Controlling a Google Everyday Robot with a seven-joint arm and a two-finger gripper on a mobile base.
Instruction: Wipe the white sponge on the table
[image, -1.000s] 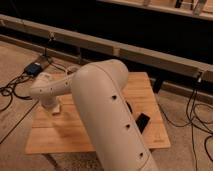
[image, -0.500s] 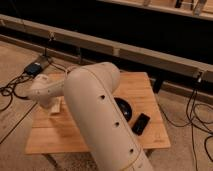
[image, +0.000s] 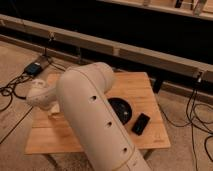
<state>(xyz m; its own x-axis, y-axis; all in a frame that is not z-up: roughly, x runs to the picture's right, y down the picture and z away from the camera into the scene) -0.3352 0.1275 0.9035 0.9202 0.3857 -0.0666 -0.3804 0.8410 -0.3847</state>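
Observation:
The light-wood table (image: 145, 87) stands in the middle of the camera view. My white arm (image: 95, 125) reaches across it from the lower right to the left. My gripper (image: 51, 111) is at the arm's far end, low over the table's left side. A small pale shape shows right under it; I cannot tell whether that is the white sponge or part of the gripper. The white sponge shows nowhere else.
A black bowl (image: 121, 107) sits right of the arm at the table's middle. A black phone-like slab (image: 141, 123) lies near the front right corner. Cables (image: 15, 87) and a small box (image: 34, 68) lie on the floor at the left, more cables at the right.
My arm has swung to the left, so the black bowl behind it now shows. The gripper stays low over the table's left side.

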